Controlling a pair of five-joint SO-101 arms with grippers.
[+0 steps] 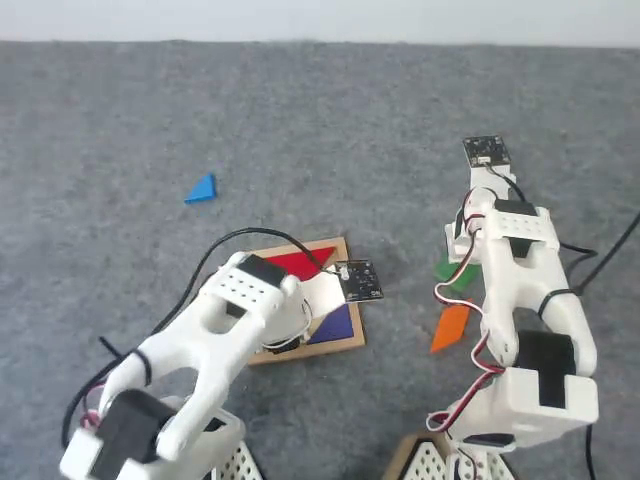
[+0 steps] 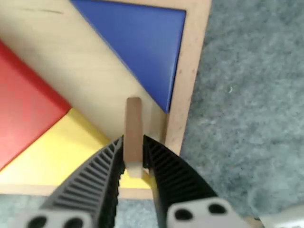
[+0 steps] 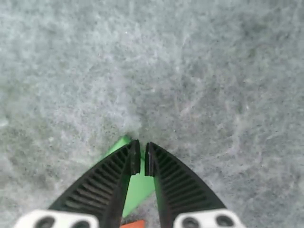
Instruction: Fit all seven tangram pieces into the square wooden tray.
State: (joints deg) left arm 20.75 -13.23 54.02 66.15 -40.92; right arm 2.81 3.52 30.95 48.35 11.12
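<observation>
Clamping tan tangram piece (image 2: 133, 118) on edge in left gripper (image 2: 133, 142) at wooden tray (image 2: 192, 71) corner by blue triangle (image 2: 142, 42), probably light, stiff, slick, best held across faces; holding right gripper (image 3: 140, 152) closed, empty, above green piece (image 3: 137, 187).

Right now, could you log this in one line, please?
left gripper: shut on tan piece over wooden tray | right gripper: shut above green piece

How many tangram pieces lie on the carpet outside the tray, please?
3: blue triangle beyond the tray; green piece and orange piece by the right arm. Arms may hide more.
</observation>
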